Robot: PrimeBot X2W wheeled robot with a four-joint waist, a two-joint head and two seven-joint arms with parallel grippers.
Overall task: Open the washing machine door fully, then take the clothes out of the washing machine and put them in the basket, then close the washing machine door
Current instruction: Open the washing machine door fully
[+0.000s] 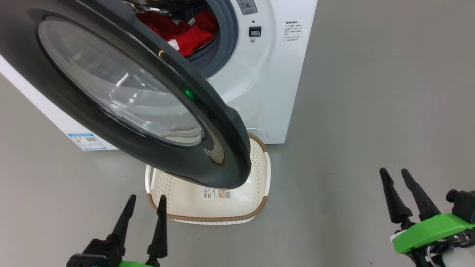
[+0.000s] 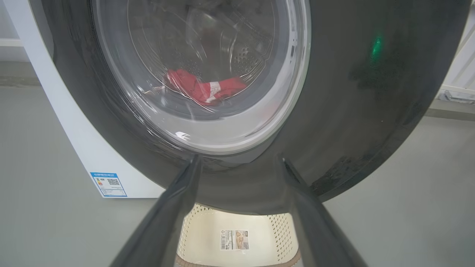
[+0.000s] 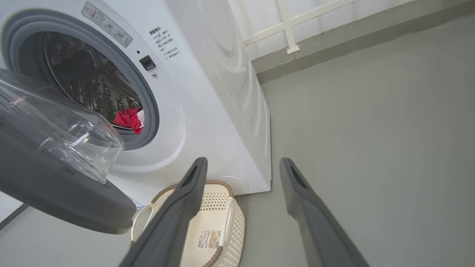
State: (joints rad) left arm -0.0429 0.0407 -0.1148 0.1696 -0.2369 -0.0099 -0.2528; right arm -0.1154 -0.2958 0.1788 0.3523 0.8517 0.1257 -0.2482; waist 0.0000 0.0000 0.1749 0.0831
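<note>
Red fabric with white trim, the clothes [image 1: 185,31], lies inside the drum of the washing machine [image 1: 259,81], low at the front of the opening against the grey gasket [image 1: 226,33]. From my seat I see the washing machine door [image 1: 122,96] swung out from the opening. Its glossy black rim and bulging glass hang over the far part of the basket [image 1: 219,219]. The basket sits on the grey floor [image 1: 371,92] just in front of the machine's lower corner, with its sticker label [image 1: 217,193] showing on the inside. My left gripper [image 1: 147,197] is at the lower left of the head view, fingers spread apart and holding nothing, tips close to the basket's near-left corner. Through its wrist camera those fingers point at the door's lower rim, and the red cloth shows through the glass. My right gripper [image 1: 393,171] hangs well apart to the right over the floor, fingers likewise parted and empty. A blue label [image 1: 86,141] sits low on the machine's front.
</note>
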